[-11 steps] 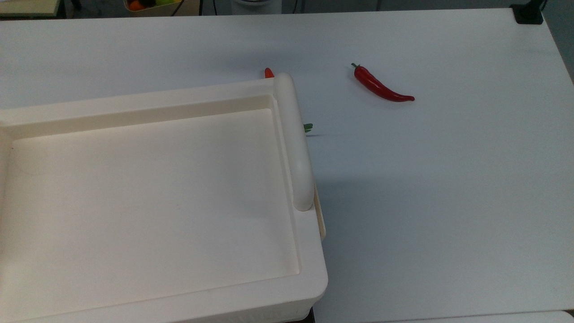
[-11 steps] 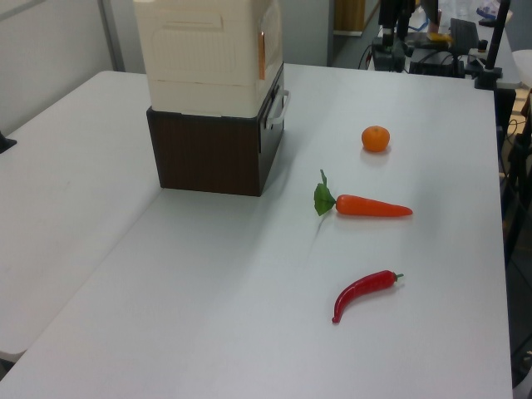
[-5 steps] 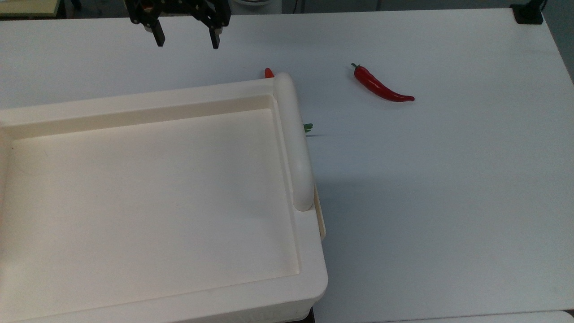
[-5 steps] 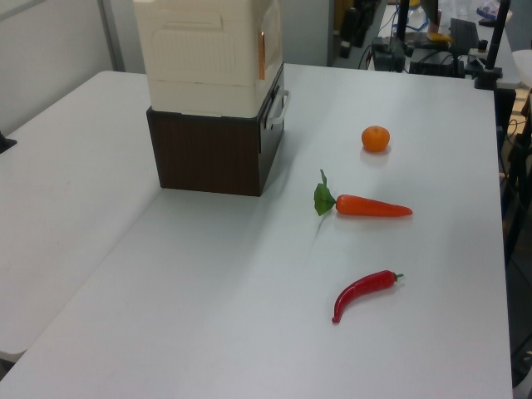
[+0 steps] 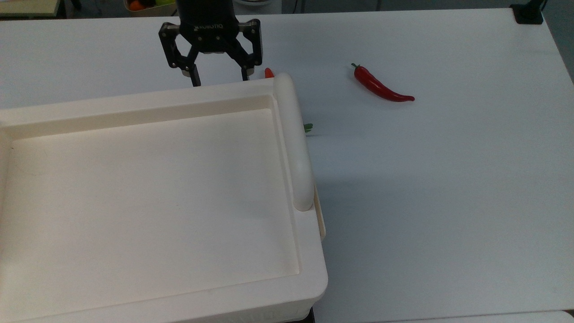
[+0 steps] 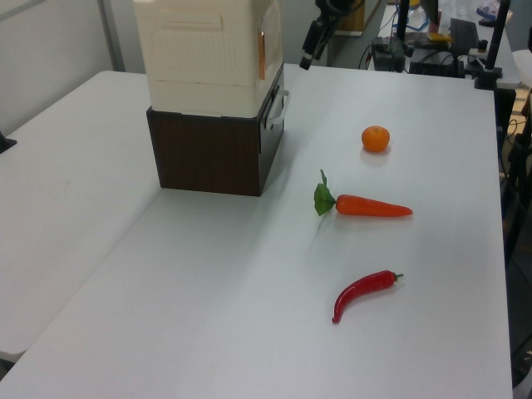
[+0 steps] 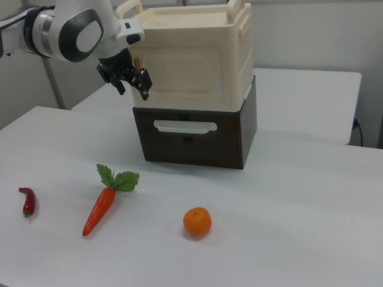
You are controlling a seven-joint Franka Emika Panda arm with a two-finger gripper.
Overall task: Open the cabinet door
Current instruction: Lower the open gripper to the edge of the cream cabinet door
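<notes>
The cabinet door (image 7: pixel 184 73) is the cream panel with a rounded recessed outline on the front face of the cream upper cabinet (image 7: pixel 236 54), seen face-on in the right view; it lies flush with that face, closed. In the left view the same front shows edge-on, with a brown strip along its edge (image 6: pixel 261 55). The cream cabinet sits on a dark brown lower unit (image 7: pixel 197 136) carrying a cream bar handle (image 7: pixel 185 126) on its front. In the top view the cabinet's recessed cream top (image 5: pixel 148 193) and a rounded cream bar (image 5: pixel 293 143) along the top view's right edge of it are visible. The gripper (image 7: pixel 131 79) hangs in the air just beside the door's edge at the right view's left, not touching the panel as far as can be judged. In the top view the gripper (image 5: pixel 219 80) has its two fingers spread apart, with nothing between them, just past the cabinet's far rim. On the white table (image 7: pixel 299 227) in front of the cabinet lie an orange (image 7: pixel 197 222), a carrot (image 7: pixel 103 204) with green leaves, and a red chilli pepper (image 7: pixel 27 201), each well apart from the others and from the cabinet.
</notes>
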